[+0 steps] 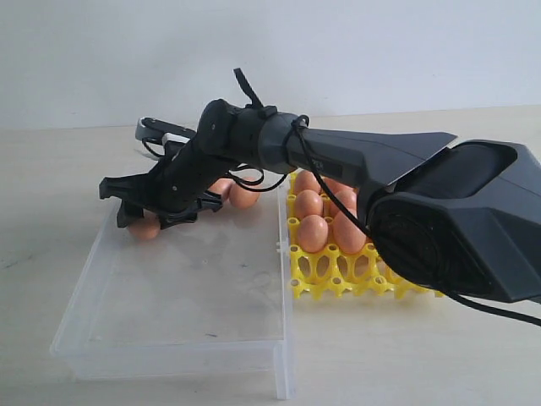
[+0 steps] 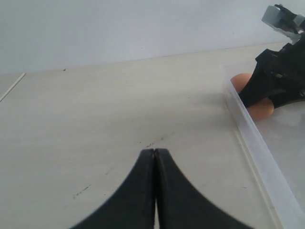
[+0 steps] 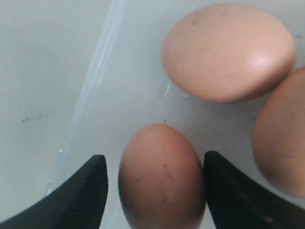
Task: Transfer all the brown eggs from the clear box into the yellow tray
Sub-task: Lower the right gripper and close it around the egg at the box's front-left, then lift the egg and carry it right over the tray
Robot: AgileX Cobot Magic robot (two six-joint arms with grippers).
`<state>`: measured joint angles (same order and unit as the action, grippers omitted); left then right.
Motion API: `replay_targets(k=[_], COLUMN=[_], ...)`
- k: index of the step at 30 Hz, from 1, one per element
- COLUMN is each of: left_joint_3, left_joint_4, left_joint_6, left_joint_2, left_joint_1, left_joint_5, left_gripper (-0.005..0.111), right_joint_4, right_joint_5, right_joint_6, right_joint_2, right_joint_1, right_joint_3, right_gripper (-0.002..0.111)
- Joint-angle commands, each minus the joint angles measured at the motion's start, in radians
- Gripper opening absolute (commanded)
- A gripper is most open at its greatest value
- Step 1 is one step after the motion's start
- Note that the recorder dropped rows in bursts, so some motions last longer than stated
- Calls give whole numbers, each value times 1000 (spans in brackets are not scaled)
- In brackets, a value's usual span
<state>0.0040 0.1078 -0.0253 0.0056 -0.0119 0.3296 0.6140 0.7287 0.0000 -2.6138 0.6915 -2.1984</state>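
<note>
Right gripper (image 3: 155,161) spread wide, straddling brown egg (image 3: 161,183), left of frame in clear box (image 1: 169,334); pick step; next: close gently, lift toward yellow tray (image 1: 338,283)

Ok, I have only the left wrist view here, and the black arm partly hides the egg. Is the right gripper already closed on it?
Observer: No. In the right wrist view the right gripper is open, with one brown egg between its fingers.
Operator: Are more eggs left in the clear box?
Observer: Yes, two other eggs lie beside it in the clear box.
Operator: And the yellow tray?
Observer: The exterior view shows the yellow tray right of the box, with several eggs in its rear cups and its visible front cups empty.
</note>
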Motion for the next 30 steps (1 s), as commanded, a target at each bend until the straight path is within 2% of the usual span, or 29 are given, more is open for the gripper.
replay_targets(k=[1,5,6,20,25,30], left_joint_3=[-4,-4,-4,-4,-4,-4], left_joint_4=[-3,-3,-3,-3,-3,-3], left_joint_6=[-4,-4,-4,-4,-4,-4], left_joint_2=[-6,-6,-6,-6,-6,-6], left_joint_1=[1,1,1,1,1,1], left_joint_5=[-14,-14,-14,-14,-14,-14], left_gripper=[0,0,0,0,0,0], right_joint_4=[6,6,6,-73,-102,-98], right_joint_5=[-4,-4,-4,-14,-128,-350], right_joint_6=[0,-29,-36,-45,-57,-59], right_joint_2=[-7,-7,-5,69,138,249], right_joint_1=[12,12,12,12,23,30], right_joint_3=[-5,-5,-5,22,149,367], right_gripper=[42,3,0,0,0,0])
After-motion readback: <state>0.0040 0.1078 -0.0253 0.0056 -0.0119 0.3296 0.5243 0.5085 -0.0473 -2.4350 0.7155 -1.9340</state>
